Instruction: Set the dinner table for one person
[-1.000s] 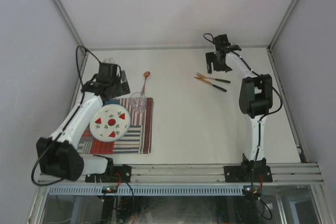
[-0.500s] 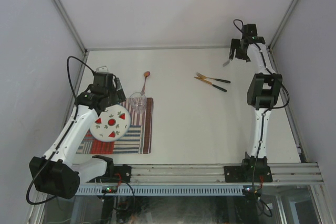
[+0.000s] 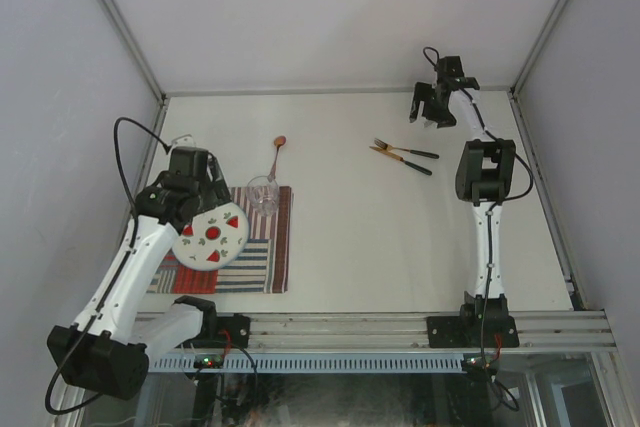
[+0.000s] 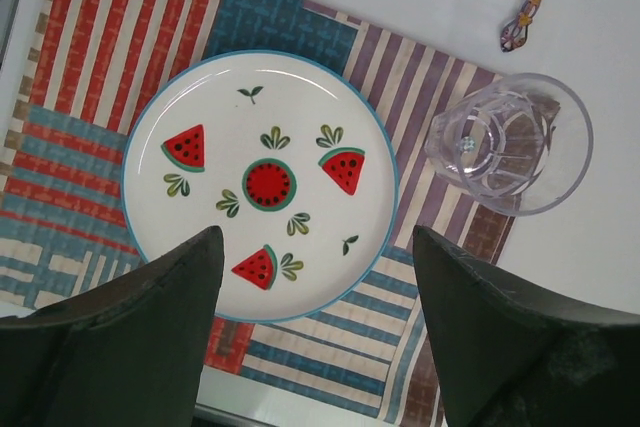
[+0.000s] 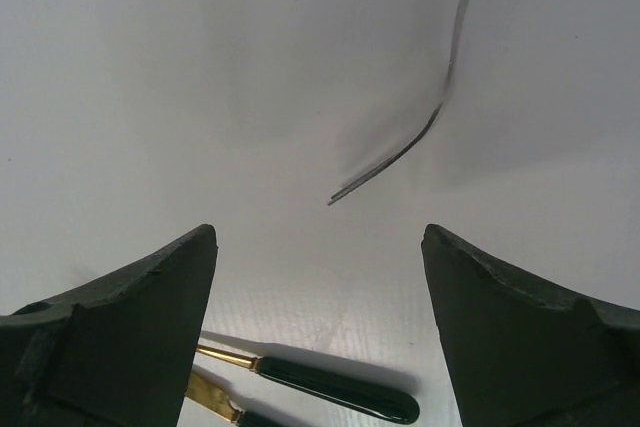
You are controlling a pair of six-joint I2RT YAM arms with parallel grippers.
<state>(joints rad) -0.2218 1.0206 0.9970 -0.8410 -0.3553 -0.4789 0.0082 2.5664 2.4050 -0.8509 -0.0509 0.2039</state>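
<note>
- The table (image 3: 350,237) is the big off-white top with aluminium rails. It fills the floor of the enclosure and everything else sits on it.
- A striped red, white and blue placemat (image 3: 268,265) lies on the table's near left part, close to the left arm's base.
- A white plate (image 4: 260,182) with a blue rim and painted watermelon slices sits on the left part of the mat.
- A clear glass (image 4: 510,142) stands at the mat's far right corner, just beside the plate. It is partly over the mat's edge, and the wrist view looks down into its mouth.
- A slim spoon (image 3: 276,152) lies on the bare table just beyond the glass, with its reddish bowl at the far end.
- The left tool (image 4: 315,247) hangs above the plate. Its jaws are spread wide, with nothing between them and no contact with the plate that I can see.
- A fork (image 3: 405,150) and another dark-handled utensil (image 3: 400,160) lie side by side on the far right-centre of the table. They are well apart from the mat, and both handles point right.
- The right tool (image 5: 315,237) hovers over a thin metal object on the far right part of the table, just beyond those two. Its jaws are wide apart and empty, and the green handles show at the bottom of its wrist view.
</note>
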